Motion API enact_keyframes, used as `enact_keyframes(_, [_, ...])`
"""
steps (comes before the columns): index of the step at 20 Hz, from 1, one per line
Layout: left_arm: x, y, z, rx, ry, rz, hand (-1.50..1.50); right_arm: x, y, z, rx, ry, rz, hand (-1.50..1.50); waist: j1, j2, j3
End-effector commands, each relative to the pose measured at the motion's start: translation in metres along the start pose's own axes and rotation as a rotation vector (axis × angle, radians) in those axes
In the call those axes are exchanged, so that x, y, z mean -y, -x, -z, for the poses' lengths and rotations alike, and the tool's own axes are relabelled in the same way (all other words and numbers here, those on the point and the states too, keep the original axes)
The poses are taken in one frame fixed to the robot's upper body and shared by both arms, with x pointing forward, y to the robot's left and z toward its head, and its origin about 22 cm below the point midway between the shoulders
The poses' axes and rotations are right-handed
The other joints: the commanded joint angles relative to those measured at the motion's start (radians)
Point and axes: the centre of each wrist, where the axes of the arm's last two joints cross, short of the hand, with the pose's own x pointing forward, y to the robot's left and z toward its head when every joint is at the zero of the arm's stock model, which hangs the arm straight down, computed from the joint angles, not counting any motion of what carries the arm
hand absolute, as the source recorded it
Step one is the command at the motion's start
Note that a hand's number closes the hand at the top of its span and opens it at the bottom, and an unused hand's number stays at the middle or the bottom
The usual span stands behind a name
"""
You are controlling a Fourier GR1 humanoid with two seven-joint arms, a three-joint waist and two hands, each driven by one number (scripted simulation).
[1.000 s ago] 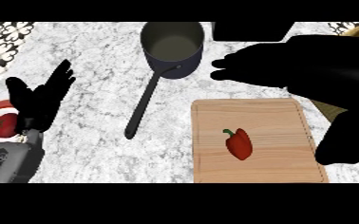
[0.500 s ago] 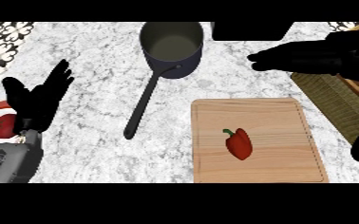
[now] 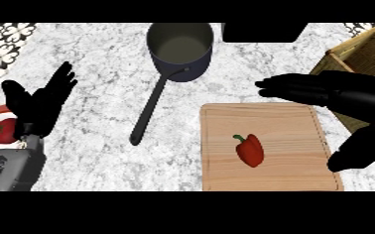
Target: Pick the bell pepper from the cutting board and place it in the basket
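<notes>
Hovering open, right hand [image 3: 322, 90] spreads above cutting board [image 3: 293, 124], apart from bell pepper [image 3: 250, 150].

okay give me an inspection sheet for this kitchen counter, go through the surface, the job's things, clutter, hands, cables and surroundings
Surface: marbled counter.
Job's things: red bell pepper lies on the wooden cutting board, untouched; basket at the right edge, only partly in view.
Clutter: dark pot with a long handle pointing toward the near edge; a black object at the far edge.
Hands: right hand open, over the board's far right corner; left hand open, resting at the left edge.
Cables: nothing seen.
Surroundings: patterned tile at the far left corner.
</notes>
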Motion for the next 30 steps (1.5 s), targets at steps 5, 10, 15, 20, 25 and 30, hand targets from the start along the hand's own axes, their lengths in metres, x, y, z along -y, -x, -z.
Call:
enact_keyframes(5, [0.015, 0.003, -0.007, 0.000, 0.008, -0.003, 0.00, -0.056, 0.038, 0.040, 0.068, 0.060, 0.042, -1.50, 0.005, 0.000, -0.001])
enact_keyframes(10, [-0.001, -0.003, -0.002, 0.007, -0.007, -0.002, 0.00, -0.123, 0.045, 0.066, 0.094, 0.054, 0.130, -1.50, -0.002, -0.001, -0.001])
enact_keyframes(15, [-0.003, -0.012, -0.014, -0.009, 0.004, -0.008, 0.00, -0.115, 0.050, 0.087, 0.017, 0.000, 0.032, -1.50, 0.004, -0.003, -0.001])
enact_keyframes(20, [0.011, -0.003, 0.003, 0.000, -0.015, 0.018, 0.00, -0.121, 0.056, 0.101, -0.016, -0.084, -0.007, -1.50, -0.001, -0.002, -0.001])
enact_keyframes(25, [0.011, -0.001, -0.001, 0.003, 0.006, 0.007, 0.00, -0.125, 0.087, 0.090, -0.027, -0.083, -0.010, -1.50, 0.000, -0.002, -0.001])
enact_keyframes(30, [0.002, -0.002, -0.006, -0.013, 0.007, -0.006, 0.00, -0.107, 0.080, 0.092, 0.010, -0.085, 0.008, -1.50, -0.001, -0.003, -0.001])
